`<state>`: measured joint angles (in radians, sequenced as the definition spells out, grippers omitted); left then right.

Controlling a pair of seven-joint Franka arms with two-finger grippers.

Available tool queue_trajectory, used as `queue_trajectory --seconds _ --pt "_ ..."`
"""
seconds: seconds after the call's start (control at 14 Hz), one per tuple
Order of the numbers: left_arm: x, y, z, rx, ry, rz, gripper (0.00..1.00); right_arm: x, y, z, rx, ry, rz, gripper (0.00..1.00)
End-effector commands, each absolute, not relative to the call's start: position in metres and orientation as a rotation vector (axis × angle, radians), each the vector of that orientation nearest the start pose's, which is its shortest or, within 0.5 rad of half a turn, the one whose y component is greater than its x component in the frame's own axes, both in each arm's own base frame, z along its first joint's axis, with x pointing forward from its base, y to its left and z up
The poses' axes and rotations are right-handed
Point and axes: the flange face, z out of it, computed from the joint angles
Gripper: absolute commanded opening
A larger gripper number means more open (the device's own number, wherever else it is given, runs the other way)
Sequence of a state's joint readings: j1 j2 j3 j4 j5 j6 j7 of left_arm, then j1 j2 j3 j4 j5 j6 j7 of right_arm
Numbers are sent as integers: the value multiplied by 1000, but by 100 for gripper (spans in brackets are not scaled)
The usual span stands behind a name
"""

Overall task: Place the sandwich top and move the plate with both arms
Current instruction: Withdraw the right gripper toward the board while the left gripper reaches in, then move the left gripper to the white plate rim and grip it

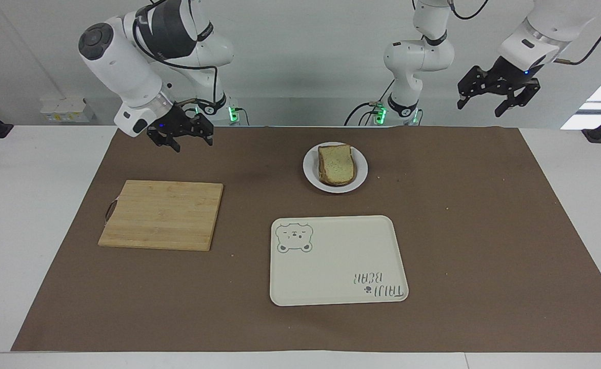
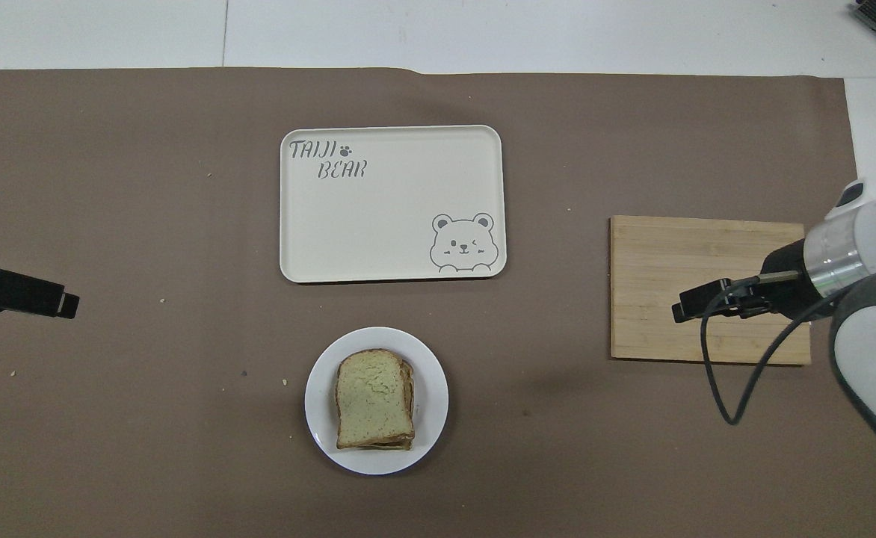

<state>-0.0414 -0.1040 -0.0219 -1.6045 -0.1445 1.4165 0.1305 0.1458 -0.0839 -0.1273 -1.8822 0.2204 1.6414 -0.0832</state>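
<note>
The sandwich top [image 1: 337,163] lies flat on a stacked sandwich on the white plate [image 1: 360,175], on the brown mat near the robots. In the overhead view the slice [image 2: 373,396] covers the layers under it on the plate [image 2: 432,418]. My right gripper [image 1: 193,143] is open and empty, raised over the mat toward the right arm's end; from above, the right gripper [image 2: 681,310] overlaps the cutting board. My left gripper [image 1: 479,109] is open and empty, held high toward the left arm's end; only its tip [image 2: 64,305] shows from above.
A bamboo cutting board [image 1: 162,215] lies toward the right arm's end, also in the overhead view [image 2: 677,254]. A cream tray with a bear drawing [image 1: 336,261] lies farther from the robots than the plate, seen from above too [image 2: 393,205].
</note>
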Motion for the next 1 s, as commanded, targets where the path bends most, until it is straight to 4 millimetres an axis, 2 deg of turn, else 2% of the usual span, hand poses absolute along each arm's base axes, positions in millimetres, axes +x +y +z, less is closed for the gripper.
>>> queue_trajectory --seconds 0.0,0.14,0.21,0.36,0.43,0.64,0.78,0.85,0.93 --pt "473 -55 589 -3356 281 88 100 513 -3 535 -2900 -115 213 100" --pt "469 -60 547 -3418 247 108 100 519 -30 551 -2908 -47 157 100" --pt "468 -66 527 -3449 232 115 100 520 -37 563 -2929 -39 126 100" --pt "461 -80 502 -3490 224 112 100 526 -45 584 -2996 -49 71 100" --pt "456 -88 490 -3526 214 132 100 526 -46 589 -3032 -56 60 100" --pt "448 -93 456 -3631 225 147 100 530 -43 603 -3104 -79 9 100" --pt "438 -96 433 -3675 184 153 100 535 -44 606 -3166 -26 9 100" --pt "434 -105 423 -3704 191 155 100 538 -45 609 -3169 9 -1 100" --pt "427 -106 407 -3739 215 163 100 540 -43 609 -3152 15 -10 100"
